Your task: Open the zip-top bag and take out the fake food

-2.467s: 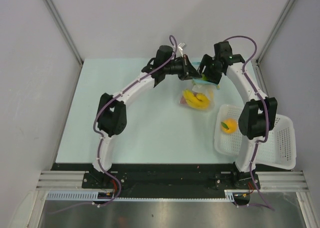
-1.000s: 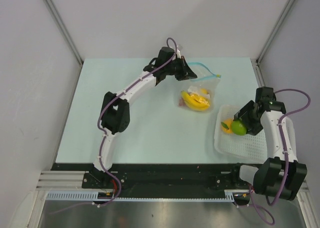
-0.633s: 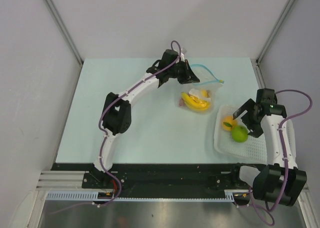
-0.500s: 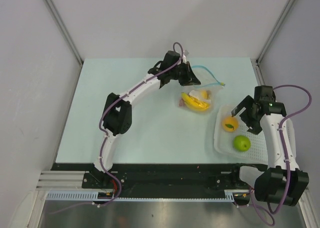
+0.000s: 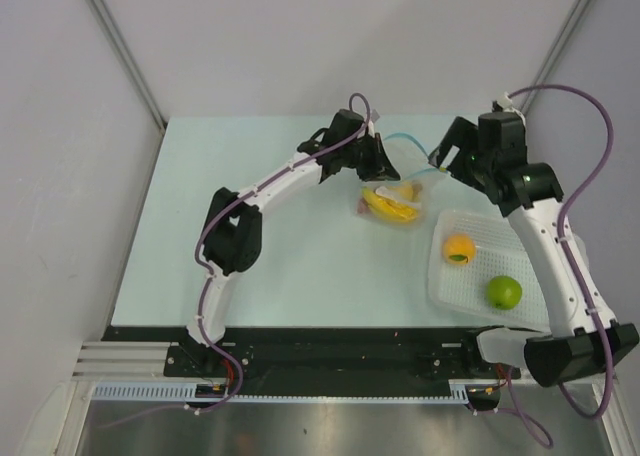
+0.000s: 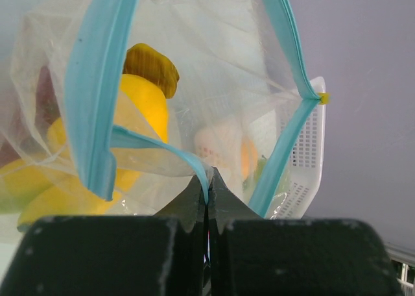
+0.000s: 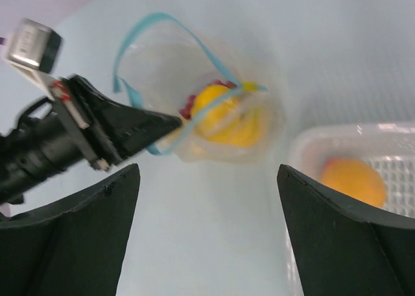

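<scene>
The clear zip-top bag (image 5: 400,198) hangs open with its blue-teal zip strip (image 5: 412,141) spread into a loop. My left gripper (image 5: 381,162) is shut on the near lip of the zip strip (image 6: 194,168) and holds the bag up. A banana (image 5: 388,205), a yellow pear (image 6: 144,91) and red berries (image 7: 189,104) are inside the bag. My right gripper (image 5: 445,157) is open and empty, just right of the bag's mouth; the bag (image 7: 214,117) shows ahead of it. An orange (image 5: 458,248) and a green apple (image 5: 504,292) lie in the white basket (image 5: 545,244).
The white perforated basket stands at the table's right side, close to the bag. Grey walls close in the back and both sides. The right arm (image 5: 545,246) arches over the basket.
My right gripper let the green apple go into the basket, then opened and swung up and back to the bag's mouth. My left gripper still holds the bag and moved lower.
</scene>
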Controlling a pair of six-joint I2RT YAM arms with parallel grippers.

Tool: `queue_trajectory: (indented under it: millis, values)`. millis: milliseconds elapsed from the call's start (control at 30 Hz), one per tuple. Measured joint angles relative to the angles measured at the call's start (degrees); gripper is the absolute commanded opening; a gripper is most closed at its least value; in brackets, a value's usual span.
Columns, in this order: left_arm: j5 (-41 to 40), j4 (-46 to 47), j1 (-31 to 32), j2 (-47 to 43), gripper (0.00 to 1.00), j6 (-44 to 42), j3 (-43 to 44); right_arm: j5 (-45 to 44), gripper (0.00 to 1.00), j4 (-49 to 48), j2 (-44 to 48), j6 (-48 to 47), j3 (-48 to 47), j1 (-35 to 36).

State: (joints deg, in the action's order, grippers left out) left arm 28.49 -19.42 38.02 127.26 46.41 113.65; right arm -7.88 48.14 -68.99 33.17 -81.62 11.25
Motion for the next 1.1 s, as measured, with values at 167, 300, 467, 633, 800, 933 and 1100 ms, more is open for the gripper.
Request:
queue_trajectory:
  millis: [167,300,467,633,800,933,1100]
  values:
    - [-0.39,0.83,0.20,-1.70,0.00,0.04,-2.47,-0.85,0.88,-2.99,-11.32,-2.51,-11.96,5.84]
    - [-0.90,1.66,0.35,-2.36,0.00,0.07,-4.39,-0.74,0.76,-3.91,-20.13,-3.89,-21.14,9.01]
    - [-1.14,2.45,0.48,-3.61,0.00,0.20,-7.67,0.46,0.64,-2.36,-29.88,-3.91,-29.99,10.10]
    - [-1.33,3.34,0.50,-5.53,0.00,1.09,-10.49,2.58,0.42,0.90,-38.16,-3.54,-36.70,10.36]
    - [-1.51,4.11,0.50,-6.73,0.00,1.55,-12.20,4.28,0.37,5.25,-44.06,-2.71,-42.16,10.47]
    - [-1.57,4.22,0.55,-6.95,0.00,1.55,-12.39,3.48,0.37,9.97,-46.95,-1.92,-45.38,10.64]
    - [-1.57,4.24,0.57,-6.97,0.00,1.51,-12.39,0.04,0.37,11.04,-43.45,-2.16,-38.03,10.93]
